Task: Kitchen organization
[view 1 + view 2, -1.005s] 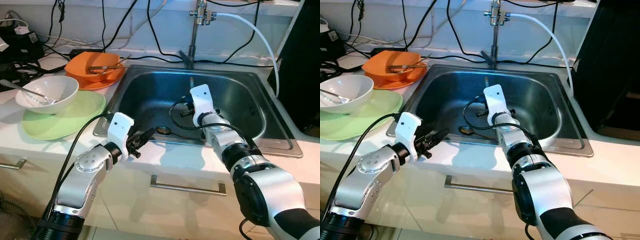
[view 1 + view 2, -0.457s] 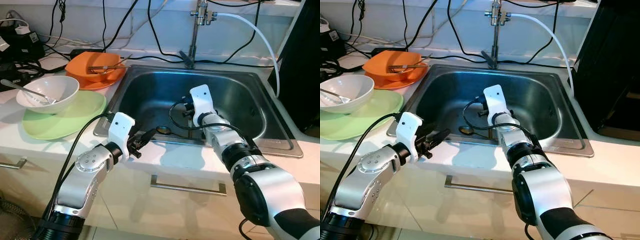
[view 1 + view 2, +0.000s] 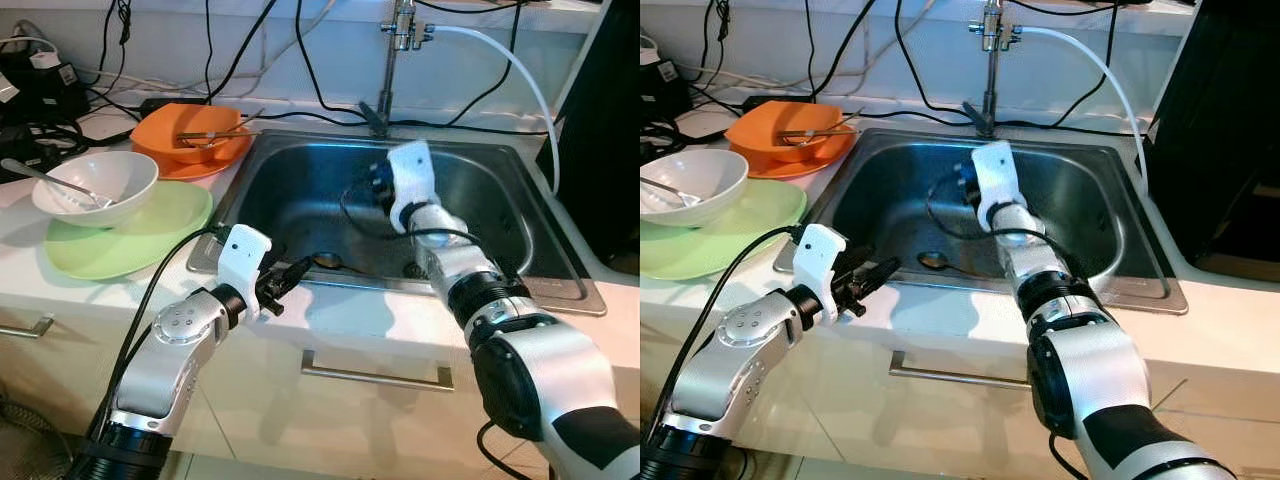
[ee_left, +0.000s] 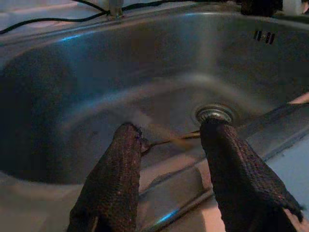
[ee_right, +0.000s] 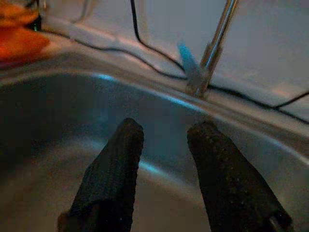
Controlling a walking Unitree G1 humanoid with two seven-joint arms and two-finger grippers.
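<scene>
I'm taking the sink (image 3: 560, 290) as my anchor. My right gripper (image 5: 161, 159) hangs above the middle of the basin, fingers parted with nothing between them, aimed toward the tap (image 3: 390, 60) at the sink's back rim. My left gripper (image 4: 171, 159) sits at the sink's front rim, on the near-left side, fingers also spread and empty, looking down into the bowl.

The thing I want, a spoon (image 3: 328, 262), lies on the sink floor just inside the front wall, with its thin handle running toward the drain (image 4: 214, 114). There's a second utensil beside it in the basin.

Risks as I read them: the spoon lies flat on steel, so a pinch from above could skid it away or push it toward the drain. The front wall is close beside it, so my left fingers may knock the rim before they reach the floor. A loose black cable (image 3: 350, 215) trails off the right wrist into the basin and could snag or drag the spoon.

Left of the sink, on the counter, the orange bowl (image 3: 190, 140) with utensils, the white bowl (image 3: 95, 188) with its spoon and the green plate (image 3: 150, 235) sit near the left arm's elbow path; a wide swing could clip them.
</scene>
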